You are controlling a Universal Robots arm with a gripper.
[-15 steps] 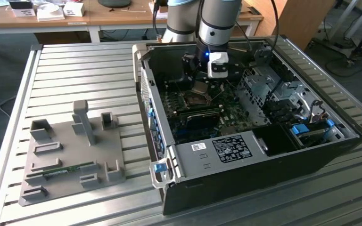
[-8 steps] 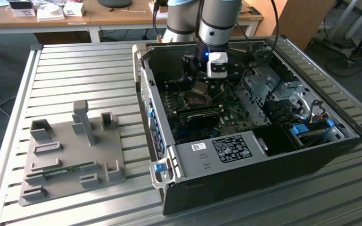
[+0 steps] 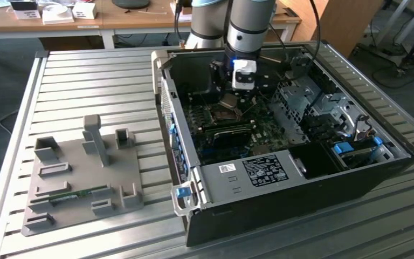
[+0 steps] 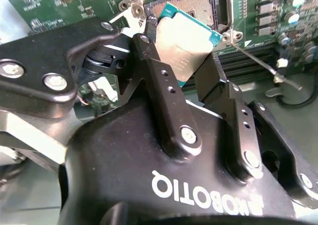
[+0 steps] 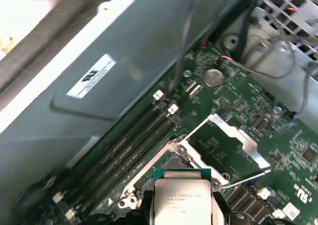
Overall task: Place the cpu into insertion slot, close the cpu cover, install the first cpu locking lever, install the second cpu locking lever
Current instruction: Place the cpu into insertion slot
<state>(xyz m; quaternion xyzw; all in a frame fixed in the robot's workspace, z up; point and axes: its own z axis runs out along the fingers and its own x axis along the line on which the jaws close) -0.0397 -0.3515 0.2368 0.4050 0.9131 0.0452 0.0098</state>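
My gripper (image 4: 181,53) is shut on the cpu (image 4: 185,40), a flat square chip with a silver-grey top and a teal edge, held by two opposite sides between the black fingers (image 4: 161,88). The cpu (image 5: 182,197) hangs tilted just above the insertion slot (image 4: 195,0), whose dark frame (image 5: 175,161) shows beside it on the green motherboard. The cpu cover (image 5: 234,130), a silvery plate with a square window, is swung open away from the socket. A thin wire locking lever (image 5: 247,177) stands free beside it. In the exterior view the gripper (image 3: 241,82) reaches down into the open computer case (image 3: 264,167).
Long black memory slots (image 5: 130,153) run beside the socket, near the grey case wall (image 5: 99,81). A coin cell (image 5: 214,77) and loose cables lie on the board. A drive cage (image 3: 304,100) fills the case's right in the exterior view. A grey fixture plate (image 3: 77,172) sits on the slatted table.
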